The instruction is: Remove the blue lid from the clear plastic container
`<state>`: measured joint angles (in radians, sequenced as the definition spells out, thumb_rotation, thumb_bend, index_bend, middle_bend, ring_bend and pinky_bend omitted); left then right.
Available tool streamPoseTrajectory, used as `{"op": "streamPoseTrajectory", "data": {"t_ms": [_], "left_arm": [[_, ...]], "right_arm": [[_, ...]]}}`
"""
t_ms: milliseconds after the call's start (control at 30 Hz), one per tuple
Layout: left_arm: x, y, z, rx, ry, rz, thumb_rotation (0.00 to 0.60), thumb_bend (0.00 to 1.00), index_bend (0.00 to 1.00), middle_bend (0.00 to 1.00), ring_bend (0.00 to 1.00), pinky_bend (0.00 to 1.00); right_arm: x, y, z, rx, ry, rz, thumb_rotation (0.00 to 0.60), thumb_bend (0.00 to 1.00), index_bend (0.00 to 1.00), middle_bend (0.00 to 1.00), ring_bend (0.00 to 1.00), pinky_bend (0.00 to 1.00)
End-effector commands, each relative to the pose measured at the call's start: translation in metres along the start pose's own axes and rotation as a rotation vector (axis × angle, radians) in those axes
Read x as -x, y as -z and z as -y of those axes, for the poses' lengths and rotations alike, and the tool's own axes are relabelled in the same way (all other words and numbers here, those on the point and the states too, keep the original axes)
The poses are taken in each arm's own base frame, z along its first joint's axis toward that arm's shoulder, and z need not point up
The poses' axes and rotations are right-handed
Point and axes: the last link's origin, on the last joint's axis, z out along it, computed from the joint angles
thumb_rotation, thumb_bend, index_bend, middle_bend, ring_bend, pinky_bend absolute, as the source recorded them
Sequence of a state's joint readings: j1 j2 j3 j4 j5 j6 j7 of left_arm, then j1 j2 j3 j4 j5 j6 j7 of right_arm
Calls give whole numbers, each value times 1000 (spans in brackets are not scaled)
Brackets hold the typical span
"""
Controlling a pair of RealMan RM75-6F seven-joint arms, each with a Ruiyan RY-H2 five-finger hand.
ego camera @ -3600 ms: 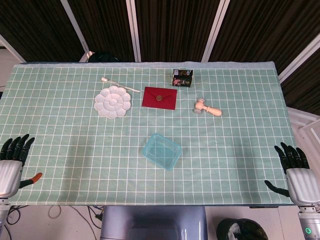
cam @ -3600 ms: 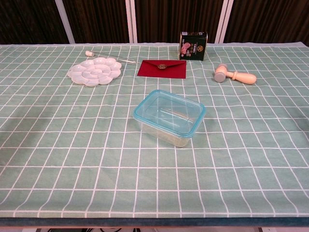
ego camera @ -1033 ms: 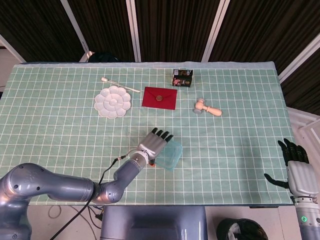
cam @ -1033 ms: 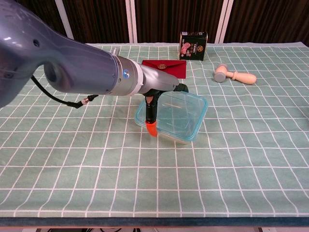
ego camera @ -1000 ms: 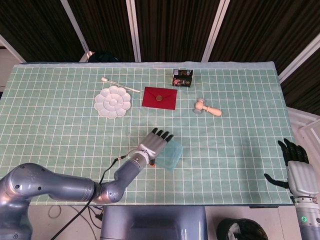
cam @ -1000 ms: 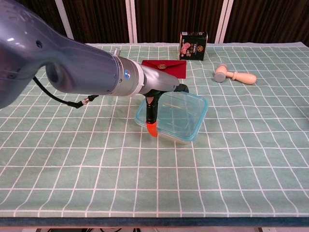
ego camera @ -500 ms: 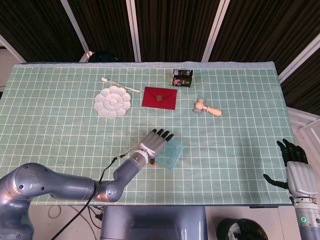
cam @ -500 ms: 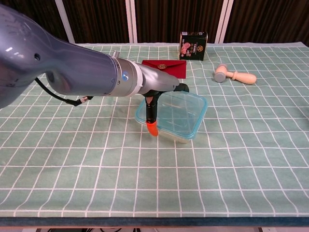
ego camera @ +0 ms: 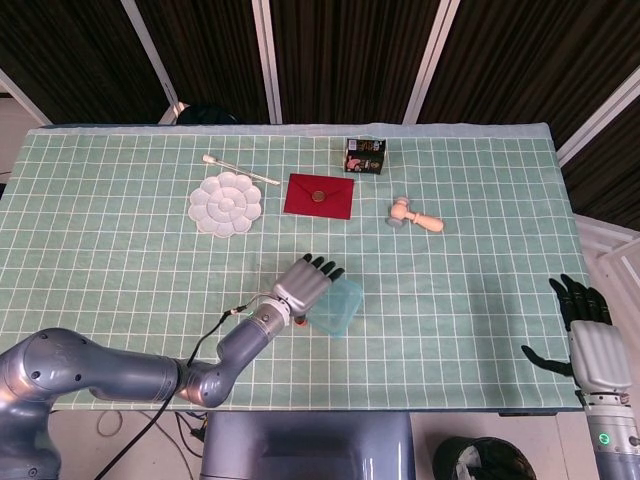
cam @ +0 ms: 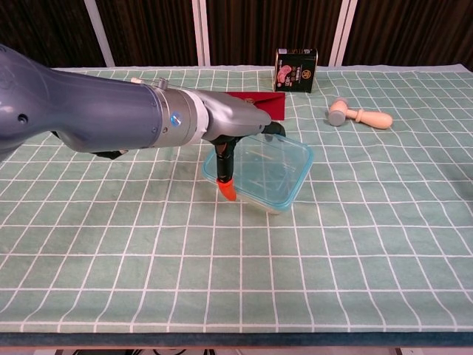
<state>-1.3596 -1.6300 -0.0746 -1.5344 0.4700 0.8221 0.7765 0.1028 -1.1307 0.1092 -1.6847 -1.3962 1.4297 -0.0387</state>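
The clear plastic container with its blue lid sits near the table's middle, tipped slightly. My left hand reaches over its left end. The fingers lie over the lid's far edge, and the orange-tipped thumb presses the near left edge, so the hand grips the lid. The lid still sits on the container. My right hand hangs open off the table's front right corner, seen only in the head view.
A white paint palette and a thin stick lie at the back left. A red envelope, a dark box and a small wooden mallet lie behind the container.
My left hand reached in from the front left corner and took the lid's left edge. Over the last second, hand and container have shifted slightly left. The right hand barely moved.
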Motion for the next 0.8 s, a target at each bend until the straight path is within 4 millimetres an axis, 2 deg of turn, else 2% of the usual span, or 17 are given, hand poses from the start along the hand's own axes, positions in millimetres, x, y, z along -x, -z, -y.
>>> {"op": "streamPoseTrajectory", "data": {"t_ms": [33, 300, 800], "left_arm": [[0, 3, 3, 6, 20, 3, 600, 203, 213, 257, 239, 361], [-4, 7, 2, 46, 132, 25, 600, 203, 214, 256, 239, 362], [-13, 5, 0, 95, 171, 100, 600, 203, 214, 246, 234, 359]], "right_arm": [[-2, -2, 6, -15, -7, -11, 600, 260, 0, 0, 0, 0], [3, -10, 38, -86, -44, -4, 600, 259, 0, 0, 0, 0], [54, -8, 129, -269, -108, 116, 600, 259, 0, 0, 0, 0]]}}
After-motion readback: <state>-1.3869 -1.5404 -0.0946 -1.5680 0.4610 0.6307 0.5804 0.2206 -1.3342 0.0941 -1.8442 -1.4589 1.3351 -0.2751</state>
